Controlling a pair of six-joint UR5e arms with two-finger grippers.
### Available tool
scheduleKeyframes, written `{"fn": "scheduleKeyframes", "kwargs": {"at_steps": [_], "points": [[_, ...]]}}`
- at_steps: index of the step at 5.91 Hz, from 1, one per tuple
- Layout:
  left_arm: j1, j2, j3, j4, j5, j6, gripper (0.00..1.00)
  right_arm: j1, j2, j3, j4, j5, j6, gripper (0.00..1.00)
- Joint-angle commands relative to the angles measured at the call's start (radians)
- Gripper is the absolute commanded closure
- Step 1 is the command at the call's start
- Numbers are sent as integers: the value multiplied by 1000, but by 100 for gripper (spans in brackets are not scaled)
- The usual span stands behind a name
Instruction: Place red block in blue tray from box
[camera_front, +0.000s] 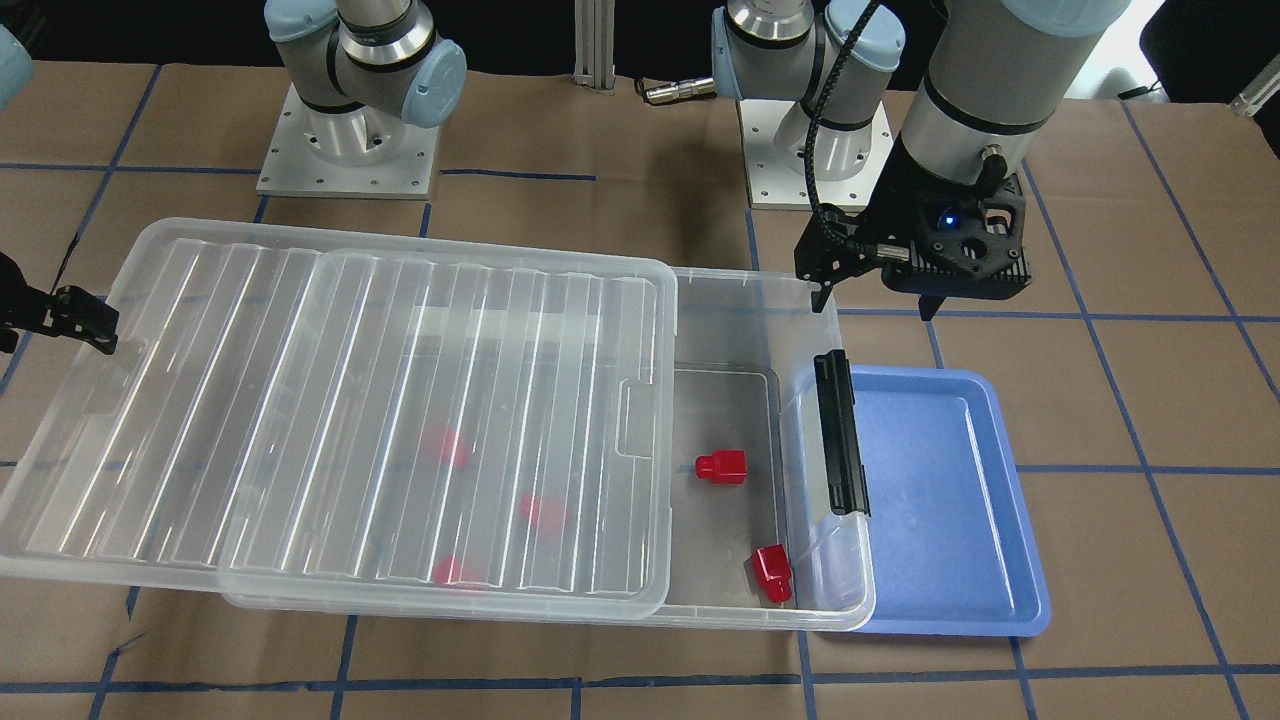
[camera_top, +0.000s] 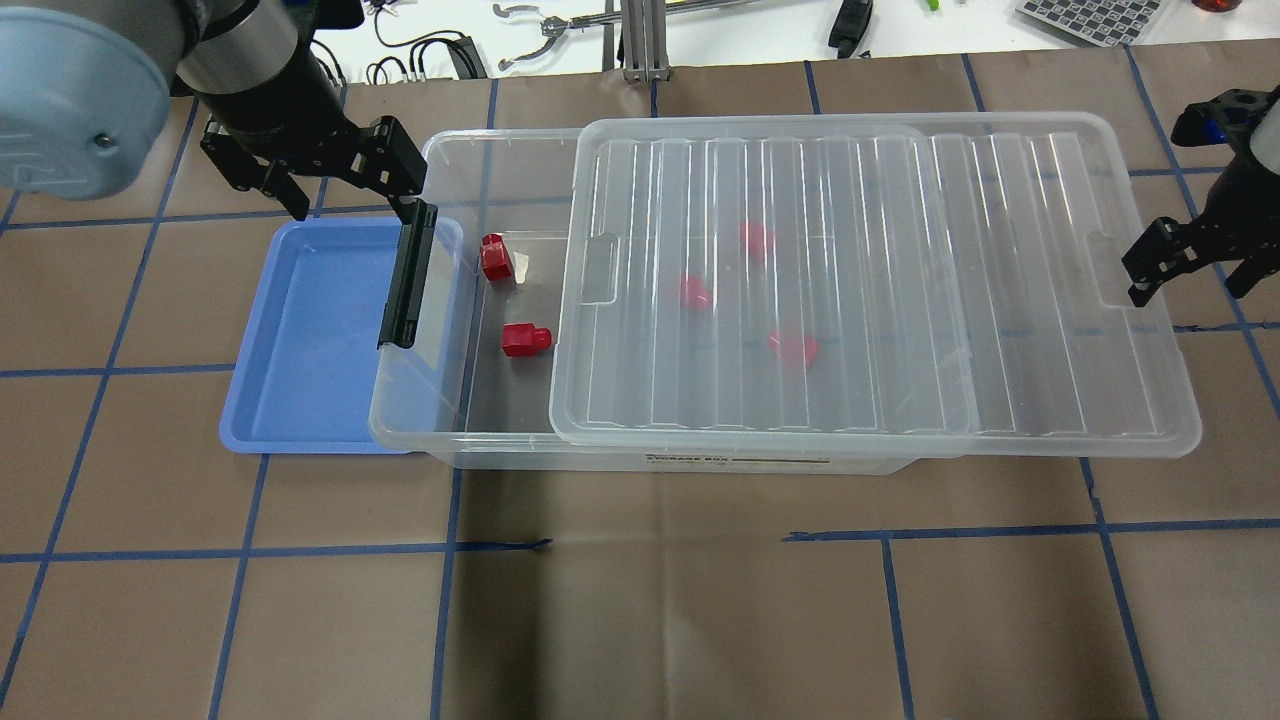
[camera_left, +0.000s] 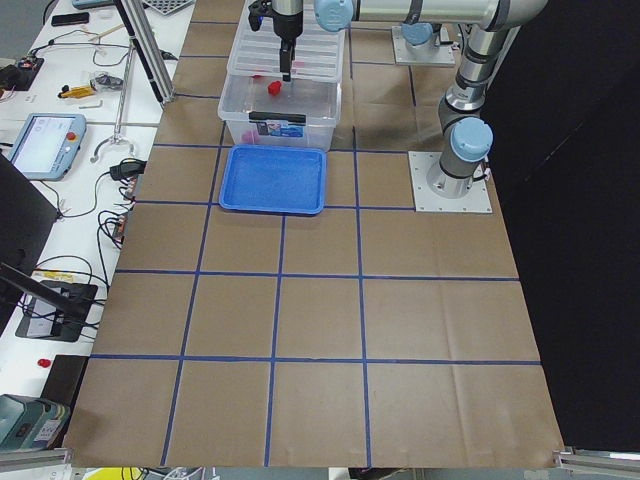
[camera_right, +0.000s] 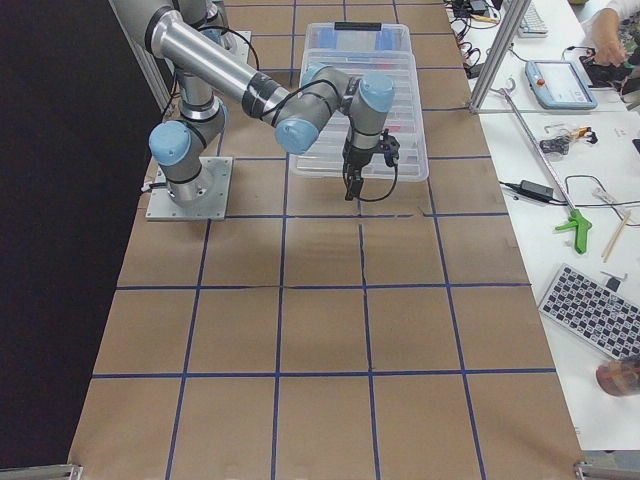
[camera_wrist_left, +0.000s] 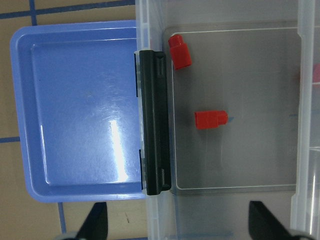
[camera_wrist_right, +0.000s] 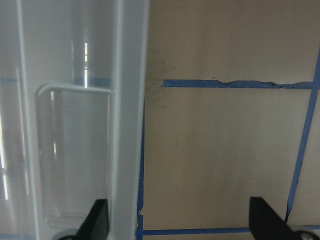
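Note:
The clear box lies across the table with its ribbed lid slid toward my right, which leaves the latch end uncovered. Two red blocks lie in the uncovered part; they also show in the left wrist view. Three more red blocks show blurred under the lid. The blue tray sits empty against the box's black latch. My left gripper is open and empty, above the box's latch end. My right gripper is open at the lid's far end, its fingers either side of the lid's rim.
The table is brown paper with a grid of blue tape lines. The arm bases stand behind the box. Benches with tools, cables and a keyboard run along the table's side opposite the arm bases.

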Motion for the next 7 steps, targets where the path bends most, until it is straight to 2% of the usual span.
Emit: {"fn": "scheduleKeyframes", "kwargs": {"at_steps": [1,2,3,5,6,7], "points": [[2,-8,-1,16,-2,0,1,-21,-15,-4,4,-1,0,0],[0,-8,-3,16,-1,0,1,-10,-43,-24,16,6,17,0],[2,-9,-10,51,4,55,1,40,-78,-85,76,20,70,0],[0,-2,-1,36,5,62,0,224,-83,-265,302,32,336,0],[0,-12,-4,24,1,60,0,319,-75,-354,400,69,485,0],[-6,-17,-10,22,-1,125,0,400,-75,-392,447,109,607,0]]}}
